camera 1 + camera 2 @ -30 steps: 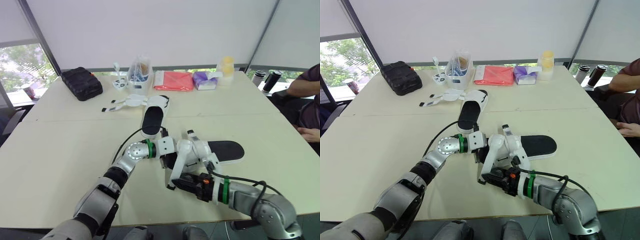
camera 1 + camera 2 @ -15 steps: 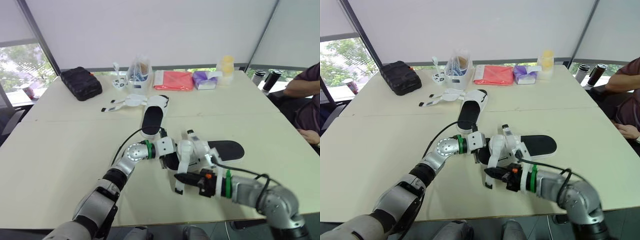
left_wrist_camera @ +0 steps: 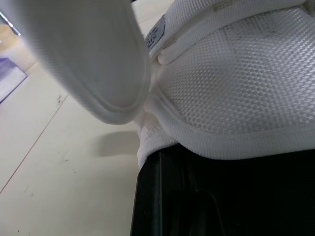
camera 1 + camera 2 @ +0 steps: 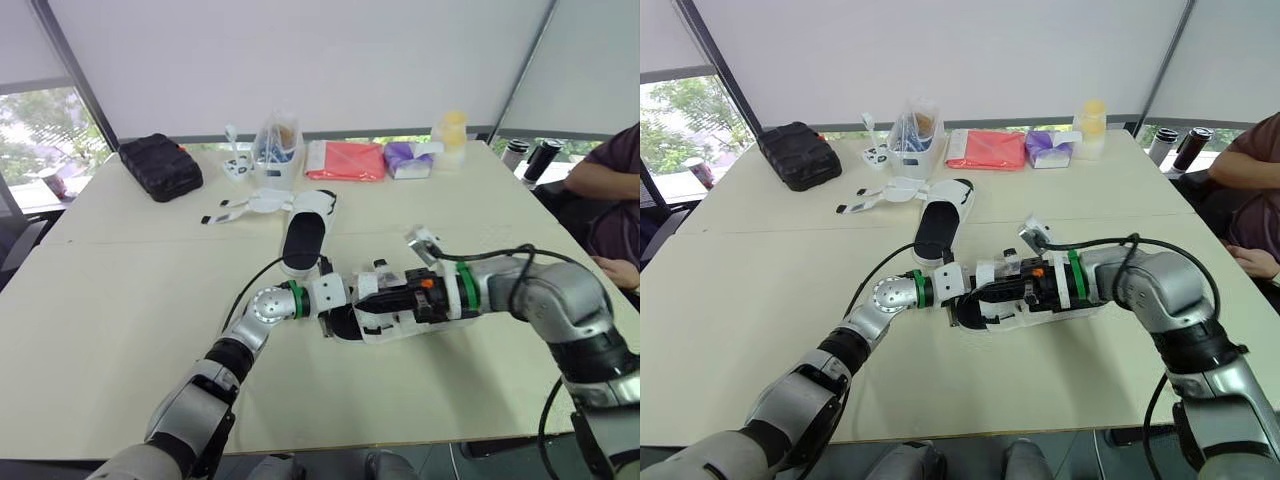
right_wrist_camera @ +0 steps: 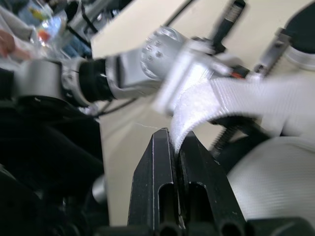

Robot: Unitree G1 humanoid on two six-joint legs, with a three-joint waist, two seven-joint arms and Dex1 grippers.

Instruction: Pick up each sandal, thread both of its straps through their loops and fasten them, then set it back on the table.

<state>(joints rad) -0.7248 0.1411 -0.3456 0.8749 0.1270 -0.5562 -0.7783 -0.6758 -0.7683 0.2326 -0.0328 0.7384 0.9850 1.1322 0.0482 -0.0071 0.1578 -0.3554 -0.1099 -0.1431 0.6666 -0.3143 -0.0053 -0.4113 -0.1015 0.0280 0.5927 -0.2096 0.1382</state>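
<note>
Findings for your review:

1. The near sandal point(image 4: 392, 330) sits at the middle of the counter point(image 4: 120, 330), between your two arms. It is at or just above the surface; contact cannot be confirmed.
2. Your right end effector point(image 5: 174, 140) reaches in from the right, over the sandal's white upper. It is pinched narrow on a white strap point(image 5: 194, 108), which rises from between the black fingers point(image 5: 157, 172) and runs off towards the sandal.
3. Your left end effector point(image 4: 335, 318) is at the sandal's left end, against the white mesh upper. It is closed, not spread.
4. The far sandal point(image 4: 303, 238) lies flat on the counter just beyond the left arm, black footbed facing up. Its loose straps point(image 4: 245, 205) are splayed out to its left, unfastened.
5. Along the far edge of the counter, from left to right:
   - a black pouch point(image 4: 160, 165)
   - a clear container point(image 4: 278, 150)
   - a red packet point(image 4: 345, 160)
   - a purple packet point(image 4: 408, 158)
   - a yellow-topped bottle point(image 4: 450, 130)
6. Two dark cups point(image 4: 530, 155) stand at the right, near a person's arm point(image 4: 605, 175) at the edge.
</note>
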